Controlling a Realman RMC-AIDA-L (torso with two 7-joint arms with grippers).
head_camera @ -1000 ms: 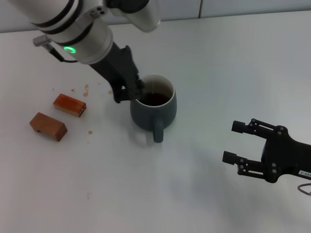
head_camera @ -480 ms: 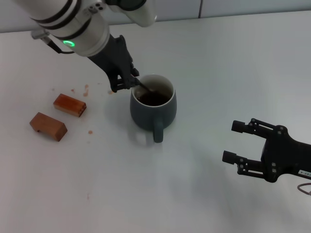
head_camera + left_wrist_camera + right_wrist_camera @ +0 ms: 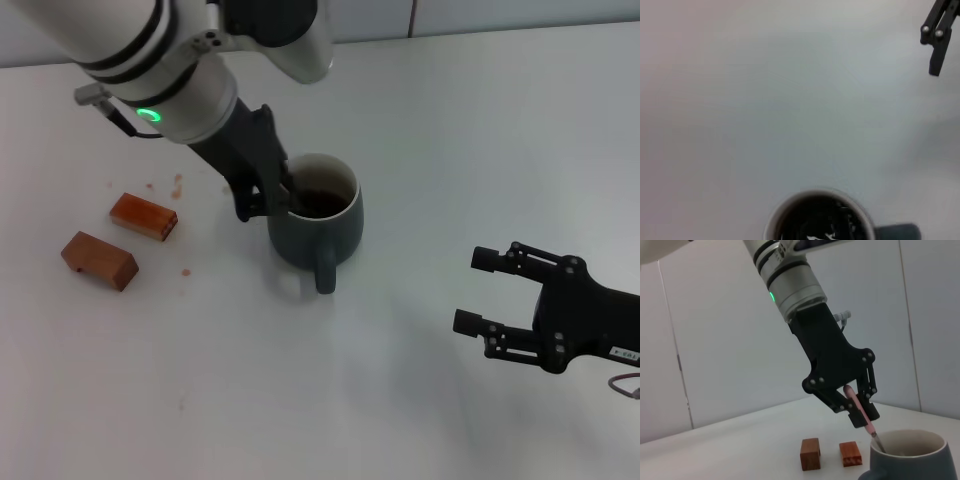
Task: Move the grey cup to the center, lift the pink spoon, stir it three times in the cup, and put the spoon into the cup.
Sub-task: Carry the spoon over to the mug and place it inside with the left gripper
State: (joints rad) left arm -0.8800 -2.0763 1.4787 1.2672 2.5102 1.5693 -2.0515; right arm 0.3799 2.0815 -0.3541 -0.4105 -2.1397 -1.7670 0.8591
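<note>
The left gripper (image 3: 860,407) slants down over the mug's 10 o'clock rim, fingers clamped on the pink spoon (image 3: 863,415), whose neck dips into the grey cup (image 3: 316,222) mid-table. Two brown blocks (image 3: 143,216) lie at its 9 o'clock. The right gripper (image 3: 481,290) hovers splayed at 4 o'clock.

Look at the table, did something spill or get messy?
Yes. Small reddish-brown specks dot the table near the two brown blocks, beside the grey cup. Otherwise nothing odd: the left tool holds the pink spoon tilted into the upright cup.
</note>
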